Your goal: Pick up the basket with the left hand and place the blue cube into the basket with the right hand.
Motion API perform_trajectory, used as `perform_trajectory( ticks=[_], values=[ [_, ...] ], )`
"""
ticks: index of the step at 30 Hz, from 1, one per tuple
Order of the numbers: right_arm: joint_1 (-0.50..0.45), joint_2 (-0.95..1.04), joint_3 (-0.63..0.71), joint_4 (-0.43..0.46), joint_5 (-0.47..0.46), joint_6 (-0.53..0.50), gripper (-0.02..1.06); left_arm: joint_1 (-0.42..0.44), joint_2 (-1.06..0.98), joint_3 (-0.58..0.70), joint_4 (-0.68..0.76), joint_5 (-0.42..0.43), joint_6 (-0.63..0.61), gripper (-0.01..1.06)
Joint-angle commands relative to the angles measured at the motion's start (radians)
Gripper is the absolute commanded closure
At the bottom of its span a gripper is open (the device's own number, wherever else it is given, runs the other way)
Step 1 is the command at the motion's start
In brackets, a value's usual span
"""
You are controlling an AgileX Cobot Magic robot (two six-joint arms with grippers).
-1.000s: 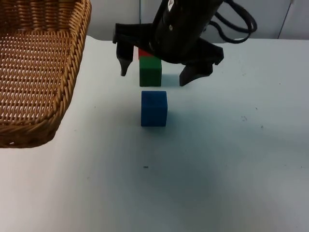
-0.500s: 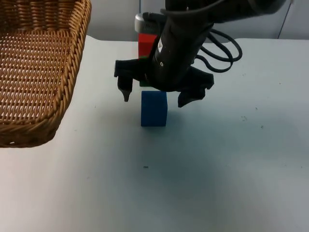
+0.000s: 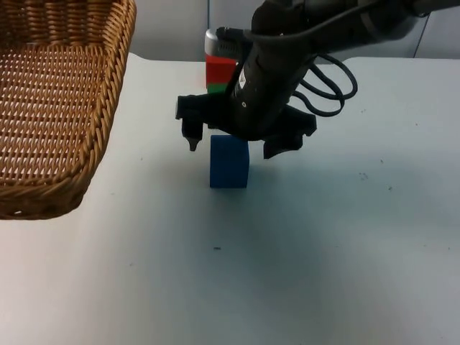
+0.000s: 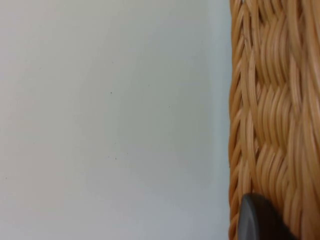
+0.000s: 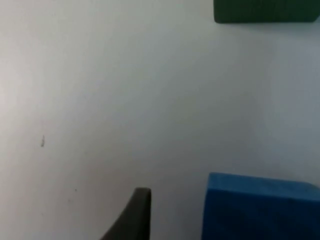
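Assessing progress from the present layout: basket stage appears complete, cube stage not yet begun in earnest. Wicker basket [image 3: 50, 108] seen in the top view at the left arm's side, apparently raised off the white table [image 3: 323, 251]; woven rim [image 4: 270, 100] seen close up in the left wrist view with a black fingertip of the left gripper [image 4: 257, 220] against the weave, consistent with a grasp on the rim, though how far shut that gripper is cannot be told. Blue cube [image 3: 229, 162] resting upright on the table, near the centre, well apart from the basket. Right gripper [image 3: 237, 147] positioned directly above the cube, spread wide, holding nothing, one fingertip to each side of the cube's upper part and neither touching it. Same arrangement visible in the right wrist view: blue cube [image 5: 260, 205] just beside a black fingertip, with a gap between. Green cube [image 5: 265, 11] lying farther along the table, next to the red cube [image 3: 220, 70] behind the arm in the top view, not part of the task. Remaining, by judgement: lower around the blue cube, close on it, lift, carry across to the basket, release inside. Risk to note: off-centre closure tipping or pushing the cube.
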Motion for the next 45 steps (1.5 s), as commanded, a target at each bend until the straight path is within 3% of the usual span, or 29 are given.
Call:
perform_trajectory(
  ticks=[1,4,6,14,20,21,23,26,37,42,45],
  values=[
    [-0.004,-0.001,-0.01,-0.003,-0.022,-0.004,0.15,0.004,-0.012,-0.001,-0.039,0.015,0.003,1.05],
    [-0.004,-0.001,-0.01,-0.003,-0.022,0.004,0.33,0.004,-0.012,-0.001,-0.038,0.015,0.003,1.05],
    [-0.004,-0.001,-0.01,-0.003,-0.02,0.004,0.39,0.004,-0.012,-0.001,-0.038,0.015,0.003,1.05],
    [-0.004,-0.001,-0.01,0.001,-0.014,0.026,0.42,0.004,-0.012,-0.001,-0.038,0.015,0.003,1.05],
    [-0.004,0.001,-0.01,0.001,-0.012,0.026,0.54,0.004,-0.012,-0.001,-0.038,0.015,0.003,1.05],
    [-0.004,0.001,-0.01,0.001,-0.012,0.026,0.63,0.004,-0.012,-0.001,-0.038,0.015,0.003,1.05],
    [-0.004,0.001,-0.01,0.001,-0.012,0.026,0.73,0.004,-0.012,-0.001,-0.038,0.015,0.003,1.05],
    [-0.004,0.001,-0.01,0.001,-0.014,0.026,1.03,0.004,-0.012,-0.001,-0.038,0.015,0.003,1.05],
    [-0.004,-0.058,-0.01,-0.001,0.033,0.005,1.05,0.004,-0.012,-0.001,-0.038,0.015,0.003,1.05],
    [-0.004,-0.199,-0.01,-0.009,0.023,-0.141,1.05,0.004,-0.012,-0.001,-0.038,0.01,0.003,1.05],
    [-0.004,-0.281,-0.01,-0.011,0.02,-0.177,1.05,0.004,-0.012,-0.001,-0.038,0.01,0.003,1.05]
  ],
)
